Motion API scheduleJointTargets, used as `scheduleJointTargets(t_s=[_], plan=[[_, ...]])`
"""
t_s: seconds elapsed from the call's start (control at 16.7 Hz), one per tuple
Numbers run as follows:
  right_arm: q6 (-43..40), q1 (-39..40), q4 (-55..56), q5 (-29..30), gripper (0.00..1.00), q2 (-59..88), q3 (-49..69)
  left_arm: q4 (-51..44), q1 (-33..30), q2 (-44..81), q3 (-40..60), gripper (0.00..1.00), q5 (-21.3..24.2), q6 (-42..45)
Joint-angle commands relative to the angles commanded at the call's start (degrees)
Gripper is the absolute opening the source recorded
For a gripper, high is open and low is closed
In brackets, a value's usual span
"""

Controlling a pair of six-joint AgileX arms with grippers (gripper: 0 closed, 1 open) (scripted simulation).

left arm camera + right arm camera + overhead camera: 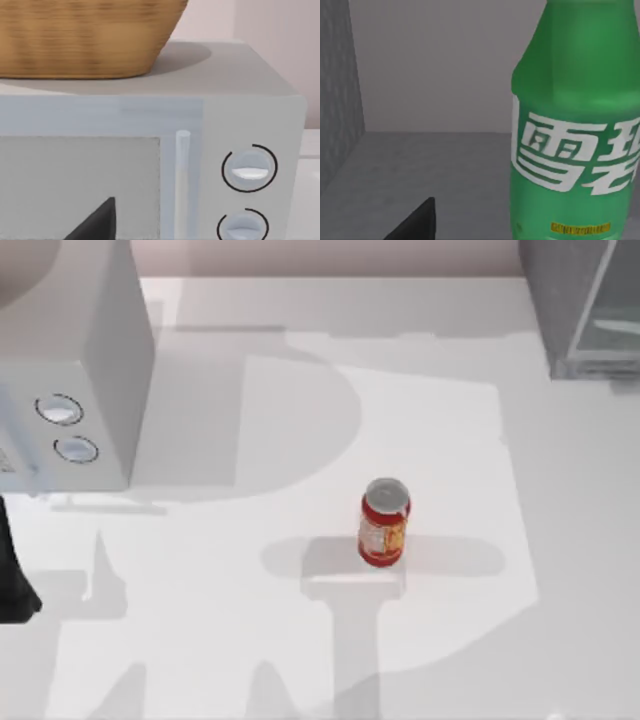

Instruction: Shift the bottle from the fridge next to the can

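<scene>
Bottle (575, 125) upright inside fridge (580, 305), cap cropped off. Can (384, 523) mid-frame. Can't tell either pincer's state, just 1 dark fingertip (415, 222) peeking in.

Left arm (14, 570) at table's left edge.

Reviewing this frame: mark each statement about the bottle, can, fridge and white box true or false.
1. The can stands upright on the table. True.
2. The bottle stands beside the can on the table. False: it is inside the grey fridge, seen close in the right wrist view.
3. A wicker basket sits on top of the white box. True.
4. The white box has three dials. False: two dials.
5. The bottle is red. False: green.
</scene>
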Motion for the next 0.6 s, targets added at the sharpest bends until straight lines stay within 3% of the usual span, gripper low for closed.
scheduleJointTargets(t_s=[0.6], plan=[[-0.1,1.4,-7.8,1.6,1.0,8.2,16.1,0.0,0.0,0.0,0.0,1.0,0.0,0.0]])
